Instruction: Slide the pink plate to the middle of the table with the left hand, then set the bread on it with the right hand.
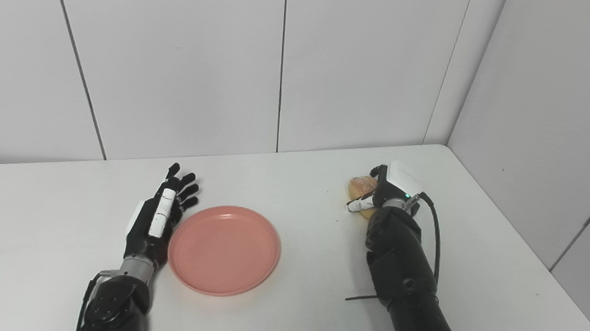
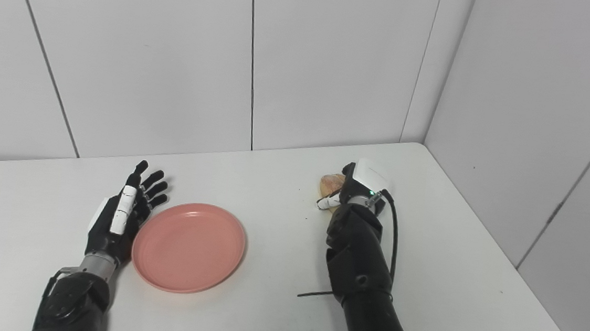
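1. Presently, the round, shallow pink plastic plate (image 1: 224, 249) is seen flat on the white table (image 1: 288, 312), left of centre, with nothing on it.
2. The small, rounded tan bread roll (image 1: 360, 186) is found on the right side of the table, well apart from the plate.
3. The bread is judged light and soft, easily crushed; a loose wrap around its sides is advised. The plate is judged light, stiff and smooth, best pushed at its rim.
4. The left hand (image 1: 159, 215) is held flat with fingers straight and spread, holding nothing, just beside the plate's left rim; contact cannot be confirmed.
5. The right hand (image 1: 385, 193) is curled around the bread, seemingly clasping it.
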Tool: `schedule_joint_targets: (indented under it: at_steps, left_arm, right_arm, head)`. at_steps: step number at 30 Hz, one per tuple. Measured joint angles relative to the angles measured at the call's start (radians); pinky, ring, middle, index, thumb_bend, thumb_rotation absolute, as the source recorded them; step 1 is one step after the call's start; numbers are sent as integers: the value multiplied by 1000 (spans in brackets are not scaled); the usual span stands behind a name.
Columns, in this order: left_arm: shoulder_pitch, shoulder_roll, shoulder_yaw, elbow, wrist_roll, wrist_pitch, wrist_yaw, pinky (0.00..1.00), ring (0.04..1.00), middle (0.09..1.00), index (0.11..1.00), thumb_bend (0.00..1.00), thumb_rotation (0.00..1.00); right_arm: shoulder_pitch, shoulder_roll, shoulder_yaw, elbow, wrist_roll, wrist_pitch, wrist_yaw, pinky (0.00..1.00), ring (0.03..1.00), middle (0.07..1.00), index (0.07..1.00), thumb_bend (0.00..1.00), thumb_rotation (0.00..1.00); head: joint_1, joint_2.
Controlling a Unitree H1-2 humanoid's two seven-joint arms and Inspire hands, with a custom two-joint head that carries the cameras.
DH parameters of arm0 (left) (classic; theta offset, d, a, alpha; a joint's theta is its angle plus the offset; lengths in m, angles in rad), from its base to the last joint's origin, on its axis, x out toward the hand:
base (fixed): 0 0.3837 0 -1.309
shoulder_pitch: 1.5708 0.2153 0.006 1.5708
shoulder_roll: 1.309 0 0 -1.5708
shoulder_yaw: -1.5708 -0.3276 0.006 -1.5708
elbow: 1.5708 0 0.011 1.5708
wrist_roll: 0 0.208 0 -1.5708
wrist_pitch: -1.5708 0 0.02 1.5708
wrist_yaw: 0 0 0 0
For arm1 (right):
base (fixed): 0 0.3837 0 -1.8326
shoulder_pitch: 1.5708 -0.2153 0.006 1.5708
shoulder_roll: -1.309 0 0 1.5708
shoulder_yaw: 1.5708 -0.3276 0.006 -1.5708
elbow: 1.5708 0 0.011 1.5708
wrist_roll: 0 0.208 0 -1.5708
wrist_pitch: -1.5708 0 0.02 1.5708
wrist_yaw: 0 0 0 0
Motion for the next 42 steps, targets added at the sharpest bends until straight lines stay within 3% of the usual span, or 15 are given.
schedule_joint_targets:
  at_steps: [10, 17, 20, 23, 26, 30, 33, 37, 42]
  left_arm:
    - [10, -3, -1, -20, 0, 13, 0, 885, 902, 919, 986, 821, 853]
    - [17, -3, -8, -34, 4, 16, 2, 880, 897, 916, 987, 811, 859]
    - [17, -4, -10, -34, 4, 18, 5, 876, 895, 914, 986, 811, 857]
    - [17, -4, -12, -33, 14, 20, 14, 872, 892, 910, 988, 805, 853]
    - [17, -7, -14, -33, 15, 21, 15, 875, 894, 912, 990, 812, 847]
    - [17, -9, -17, -33, 19, 22, 21, 858, 893, 913, 993, 820, 860]
    - [17, -9, -27, -33, 27, 21, 31, 846, 892, 912, 998, 795, 894]
    - [17, -16, -41, -32, 55, 21, 51, 849, 893, 909, 998, 798, 899]
    - [15, -28, -41, -26, 60, 19, 61, 856, 889, 909, 996, 812, 882]
  right_arm:
    - [9, -3, 5, -18, 15, 0, 6, 222, 406, 510, 754, 530, 0]
    - [25, -3, 22, -68, 17, 0, 50, 275, 394, 488, 530, 515, 0]
    - [53, -6, 67, -157, 50, 1, 92, 328, 423, 506, 486, 518, 0]
    - [79, -7, 116, -267, 69, 1, 124, 295, 391, 479, 532, 515, 0]
    - [82, -6, 139, -347, 75, 1, 146, 298, 396, 470, 531, 516, 0]
    - [87, -1, 159, -452, 76, 1, 175, 219, 399, 494, 501, 517, 0]
    - [93, -5, 199, -529, 88, 1, 198, 250, 375, 456, 541, 512, 0]
    - [95, -39, 268, -611, 125, -8, 233, 301, 391, 489, 541, 511, 0]
    - [101, -119, 330, -632, 233, -108, 278, 349, 412, 507, 515, 515, 0]
  head:
    - [2, 3]
    - [15, 6]
    - [29, 6]
    - [50, 5]
    - [61, 6]
    - [92, 8]
    - [129, 6]
    - [169, 6]
    - [221, 8]
